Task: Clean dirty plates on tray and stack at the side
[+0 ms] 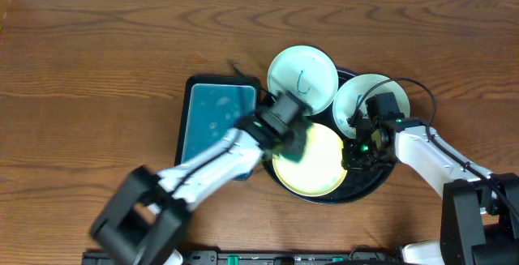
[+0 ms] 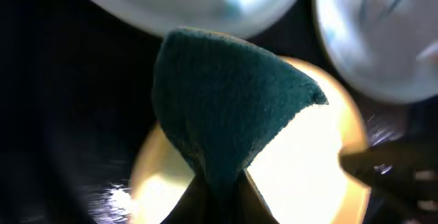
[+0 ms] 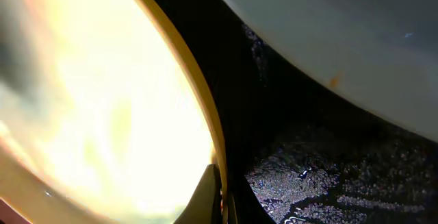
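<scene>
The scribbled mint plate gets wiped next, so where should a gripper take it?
Probably pinch the scribbled mint plate by its thin rim at the far edge, coming from the table side: there it juts past the tray rim, while the yellow plate and left gripper crowd its near edge.

So the round tray (image 1: 369, 188) sits right of the table's (image 1: 97, 54) middle, close to its front edge, and the rectangular tray (image 1: 212, 119) is just beside it on the left. There are three plates in the round one. The front plate (image 1: 320, 172) lies in the front half, the rear-left plate (image 1: 302, 74) hangs out past the rear-left rim, and the rear-right plate (image 1: 357, 95) is next to it at the rear right. A cloth (image 2: 226, 107) hangs in the air over the front plate's rear-left part, under the left gripper (image 1: 292, 139) that pinches it — the right gripper (image 1: 358, 150) is clamped on that plate's right rim.
</scene>
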Robot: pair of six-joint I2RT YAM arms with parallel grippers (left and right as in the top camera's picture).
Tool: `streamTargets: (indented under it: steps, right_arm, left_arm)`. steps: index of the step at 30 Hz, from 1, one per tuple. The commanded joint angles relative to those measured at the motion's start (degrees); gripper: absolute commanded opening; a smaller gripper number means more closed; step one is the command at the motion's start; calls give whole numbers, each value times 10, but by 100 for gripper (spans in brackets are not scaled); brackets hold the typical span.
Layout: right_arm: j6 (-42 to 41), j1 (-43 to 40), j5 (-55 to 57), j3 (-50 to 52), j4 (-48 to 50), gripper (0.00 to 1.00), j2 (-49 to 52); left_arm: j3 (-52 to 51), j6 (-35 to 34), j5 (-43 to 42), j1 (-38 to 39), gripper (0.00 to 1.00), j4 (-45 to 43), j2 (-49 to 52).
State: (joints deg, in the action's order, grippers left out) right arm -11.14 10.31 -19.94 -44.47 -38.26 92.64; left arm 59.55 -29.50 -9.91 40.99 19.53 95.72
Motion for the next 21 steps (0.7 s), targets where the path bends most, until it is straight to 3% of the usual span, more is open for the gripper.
streamTargets:
  steps: [1,12,14,21]
  right_arm:
    - [5,10,0,8,6,1,11]
    - [5,10,0,13,15,7,11]
    - [5,10,0,17,19,1,11]
    - [26,29,-52,19,23,1,9]
  left_arm:
    - [-3,18,12,-47,8,21,-75]
    - [-4,103,12,-205,8,161,-104]
    - [-5,122,12,-219,8,172,-93]
    - [-7,134,16,-236,8,191,-29]
